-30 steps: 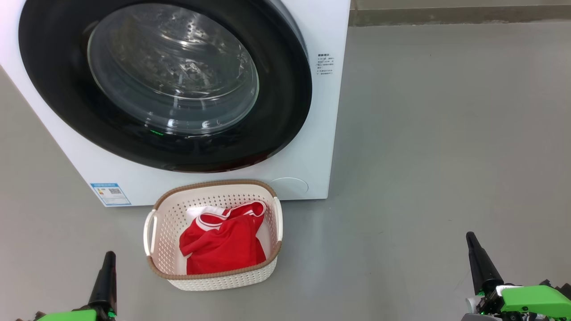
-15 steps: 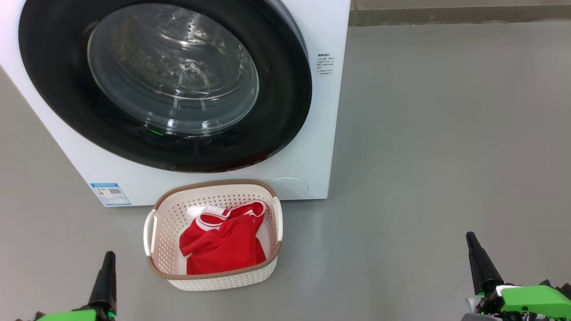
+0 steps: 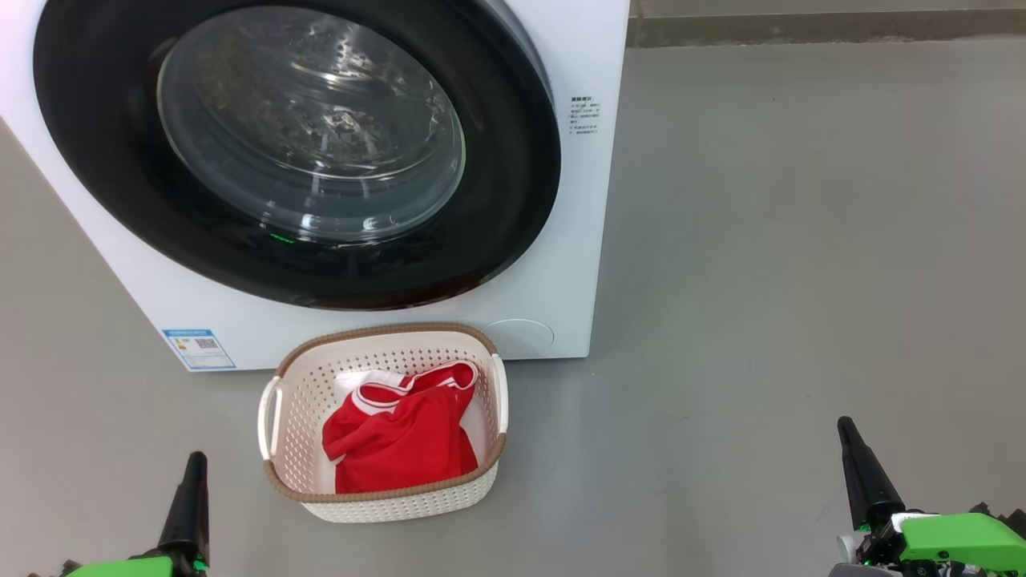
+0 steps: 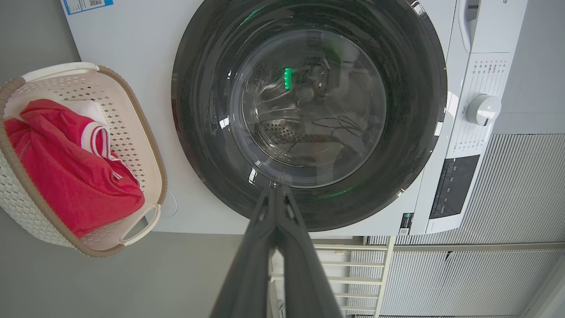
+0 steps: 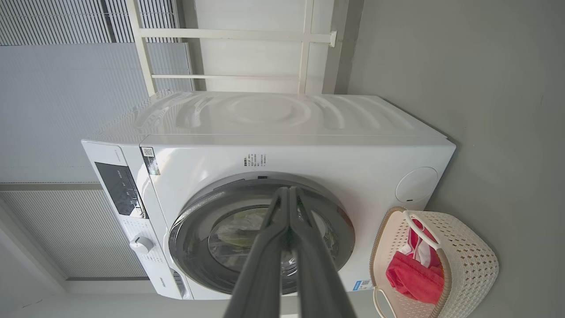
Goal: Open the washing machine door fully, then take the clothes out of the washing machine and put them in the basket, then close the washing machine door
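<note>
1. Door (image 3: 513,200) sits closed, flush on the washer (image 3: 589,264).
2. Red clothes (image 3: 401,441) lie in the basket (image 3: 385,330), on the floor (image 3: 761,280) just before the washer.
3. Left gripper (image 4: 276,192) and right gripper (image 5: 289,191): both pinched together, empty, apart from the basket.

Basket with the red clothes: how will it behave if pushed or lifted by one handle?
Probably light: the basket is perforated plastic holding one small soft heap of clothes. Pushed, it likely slides rather than tips: low and wide on a smooth floor. Lifted by one handle, it would probably tilt and the clothes slump.
</note>
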